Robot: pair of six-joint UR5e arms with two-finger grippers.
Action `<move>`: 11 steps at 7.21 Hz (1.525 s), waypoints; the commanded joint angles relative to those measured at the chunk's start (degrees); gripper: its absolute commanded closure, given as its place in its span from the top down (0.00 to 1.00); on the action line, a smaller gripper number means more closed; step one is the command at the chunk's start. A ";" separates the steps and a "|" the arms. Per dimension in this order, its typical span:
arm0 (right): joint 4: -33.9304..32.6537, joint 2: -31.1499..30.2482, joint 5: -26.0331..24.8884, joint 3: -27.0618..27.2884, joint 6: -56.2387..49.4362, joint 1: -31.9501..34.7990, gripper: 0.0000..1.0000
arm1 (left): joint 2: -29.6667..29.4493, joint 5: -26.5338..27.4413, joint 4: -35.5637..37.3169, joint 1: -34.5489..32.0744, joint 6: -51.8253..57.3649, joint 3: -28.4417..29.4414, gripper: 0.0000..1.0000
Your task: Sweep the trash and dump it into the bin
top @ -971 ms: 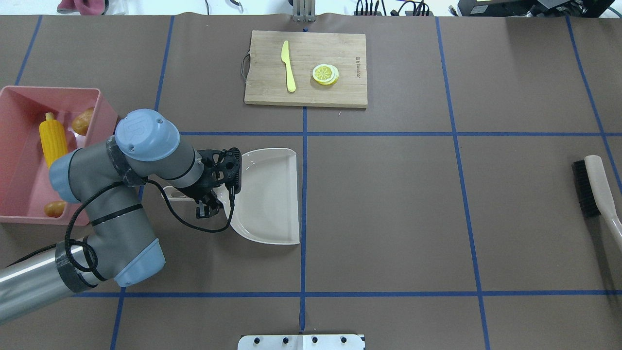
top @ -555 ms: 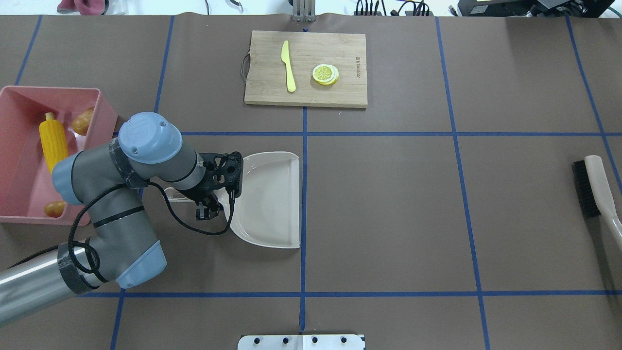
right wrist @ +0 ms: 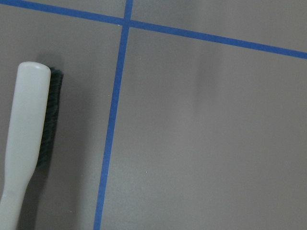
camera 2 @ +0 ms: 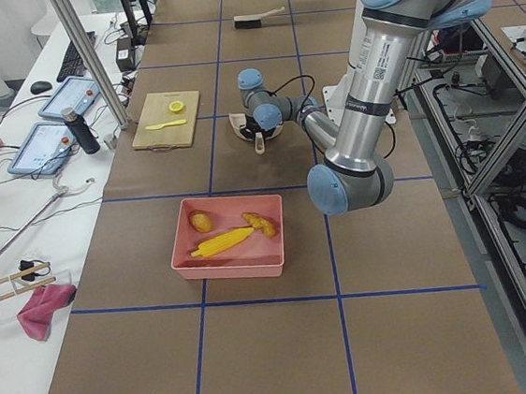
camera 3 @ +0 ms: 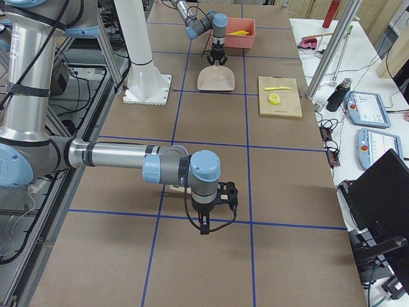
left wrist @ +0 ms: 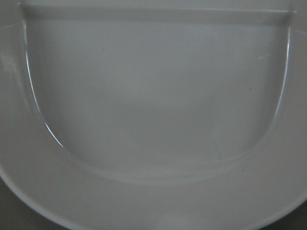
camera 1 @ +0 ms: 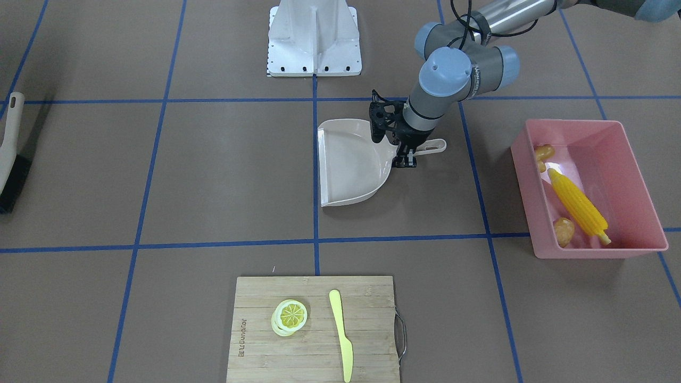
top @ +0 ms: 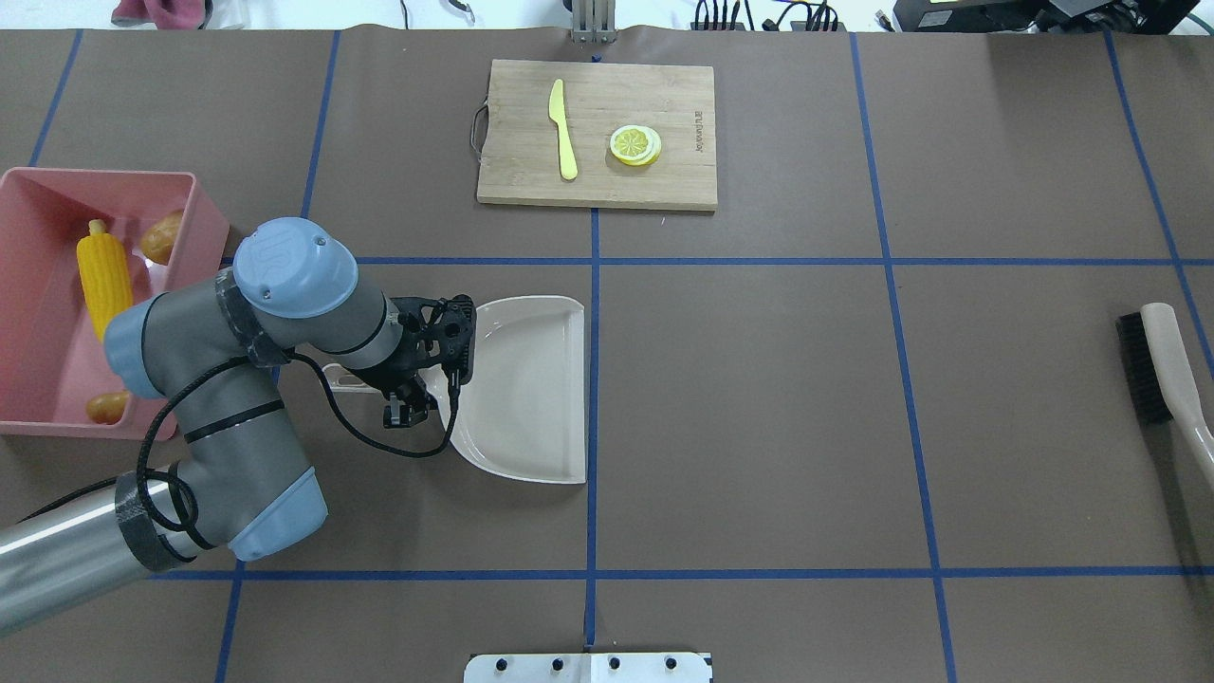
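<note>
Pink bin [camera 1: 601, 253] sits at the table's [top: 759, 427] left end, well apart from the dustpan [top: 526, 389]. All the trash lies inside it: corn [camera 1: 577, 206] between the potato [camera 1: 564, 231] and the ginger [camera 1: 542, 154]. Near the middle, the left gripper [top: 406, 410] is clamped on the dustpan's handle [top: 337, 377], with the pan flat on the table. Over bare table hangs the right gripper [camera 3: 206, 227], the brush [right wrist: 29, 139] showing in its wrist view. How far open it is cannot be told.

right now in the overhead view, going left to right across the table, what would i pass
pink bin → dustpan → lemon slice → brush
</note>
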 commanded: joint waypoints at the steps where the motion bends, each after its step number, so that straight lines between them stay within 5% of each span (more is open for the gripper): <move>1: 0.01 -0.01 0.00 0.00 -0.01 0.06 1.00 | -0.02 0.00 0.04 -0.16 -0.07 -0.40 0.98; 6: 0.01 -0.01 0.00 -0.09 -0.01 -0.03 1.00 | 2.27 0.87 4.42 -8.93 -0.59 -7.79 0.98; 8: -0.07 -0.01 0.00 -0.09 -0.09 -0.03 1.00 | 2.27 8.92 5.74 -14.20 -0.68 -7.79 0.98; 9: 0.01 -0.01 0.00 -0.09 -0.01 -0.03 1.00 | 2.27 8.88 6.79 -16.05 -1.38 -7.79 0.98; 11: -0.07 -0.09 0.00 -0.09 -0.01 -0.03 1.00 | 2.27 6.61 7.33 -19.04 -19.31 -7.35 0.98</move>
